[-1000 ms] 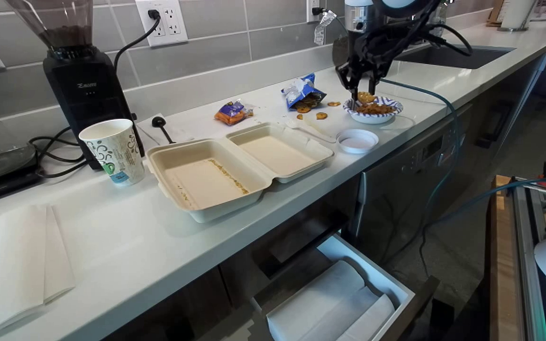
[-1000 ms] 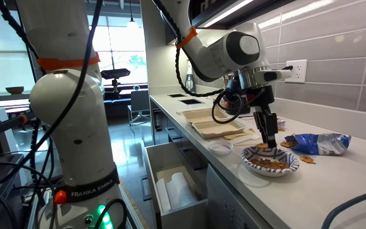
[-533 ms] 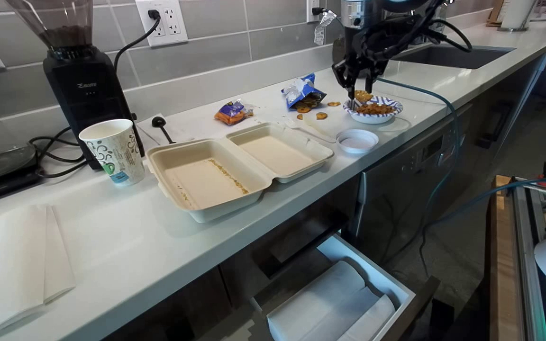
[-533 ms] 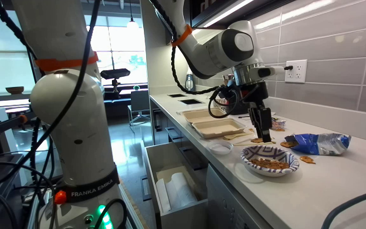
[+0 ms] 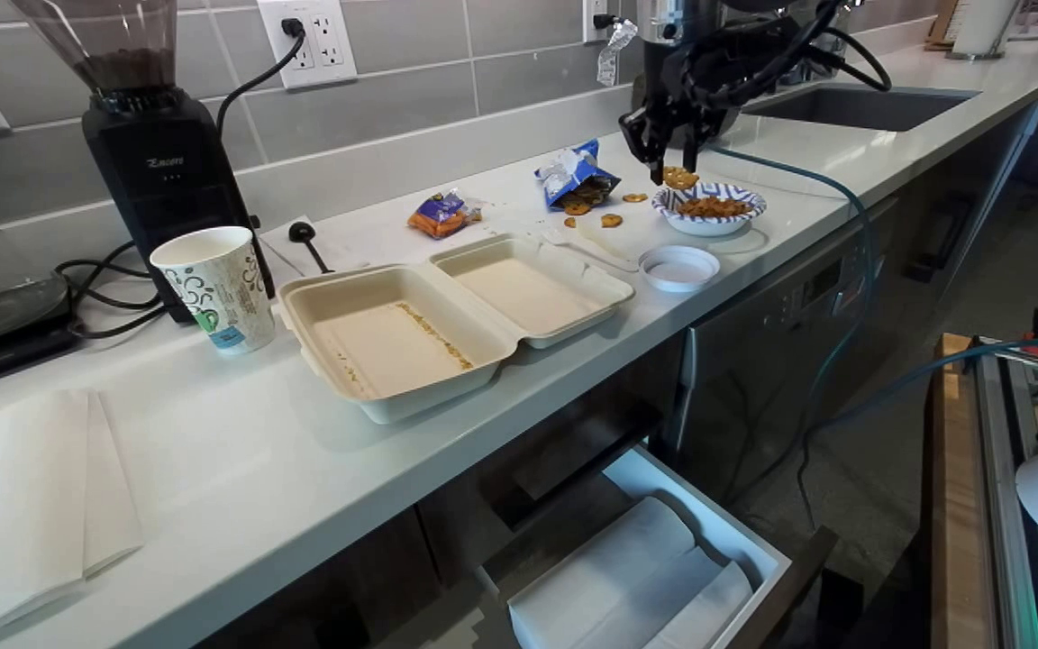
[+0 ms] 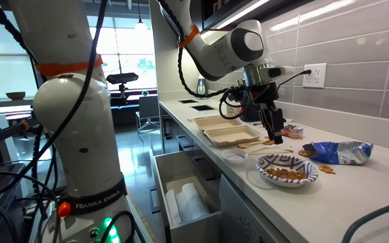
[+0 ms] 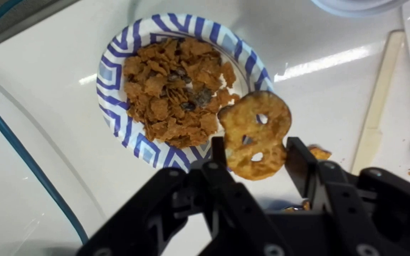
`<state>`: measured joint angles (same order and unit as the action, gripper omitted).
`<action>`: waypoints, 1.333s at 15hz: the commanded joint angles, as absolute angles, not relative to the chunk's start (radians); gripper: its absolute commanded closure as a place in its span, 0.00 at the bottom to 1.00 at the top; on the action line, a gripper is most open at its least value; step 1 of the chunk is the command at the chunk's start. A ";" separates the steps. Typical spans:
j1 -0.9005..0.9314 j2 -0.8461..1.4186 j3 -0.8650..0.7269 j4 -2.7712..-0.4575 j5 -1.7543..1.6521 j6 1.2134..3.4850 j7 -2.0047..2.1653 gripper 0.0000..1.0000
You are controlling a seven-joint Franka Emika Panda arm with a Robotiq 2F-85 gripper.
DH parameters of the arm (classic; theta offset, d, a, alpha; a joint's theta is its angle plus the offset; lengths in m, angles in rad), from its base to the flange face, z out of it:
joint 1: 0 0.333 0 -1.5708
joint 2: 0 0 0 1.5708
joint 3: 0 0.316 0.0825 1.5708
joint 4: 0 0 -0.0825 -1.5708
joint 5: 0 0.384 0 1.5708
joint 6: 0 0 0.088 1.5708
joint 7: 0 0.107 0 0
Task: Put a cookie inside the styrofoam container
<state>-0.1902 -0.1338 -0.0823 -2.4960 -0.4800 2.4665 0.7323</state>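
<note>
Along the pale counter (image 5: 213,451) the styrofoam container (image 5: 375,333) lies open; I should carry the cookie (image 7: 256,131) high over the container's rim, lower it, then release gently, as it looks brittle. My gripper (image 7: 256,151) pinches it by opposite edges, jaws parted by its width, aloft near the bowl (image 7: 110,71).

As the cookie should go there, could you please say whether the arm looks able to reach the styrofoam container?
Probably yes: the claw holds the cookie aloft, the styrofoam container lies open, and only low things like cutlery seem between.
</note>
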 commanded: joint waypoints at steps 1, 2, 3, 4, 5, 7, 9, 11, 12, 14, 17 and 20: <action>-0.173 -0.168 -0.062 -2.516 -0.449 2.435 0.716 0.55; -0.169 -0.170 -0.057 -2.515 -0.444 2.434 0.712 0.55; -0.164 -0.172 -0.052 -2.517 -0.440 2.434 0.708 0.55; -0.159 -0.173 -0.046 -2.517 -0.437 2.433 0.706 0.56; -0.154 -0.174 -0.040 -2.517 -0.435 2.435 0.703 0.57; -0.144 -0.176 -0.028 -2.518 -0.431 2.435 0.697 0.56; -0.133 -0.177 -0.017 -2.517 -0.428 2.433 0.689 0.56; -0.124 -0.179 -0.007 -2.518 -0.422 2.432 0.678 0.56; -0.119 -0.180 -0.001 -2.518 -0.420 2.432 0.675 0.56; -0.108 -0.183 0.011 -2.521 -0.414 2.430 0.666 0.57; -0.087 -0.188 0.032 -2.526 -0.409 2.430 0.649 0.62; -0.068 -0.193 0.053 -2.535 -0.406 2.433 0.642 0.58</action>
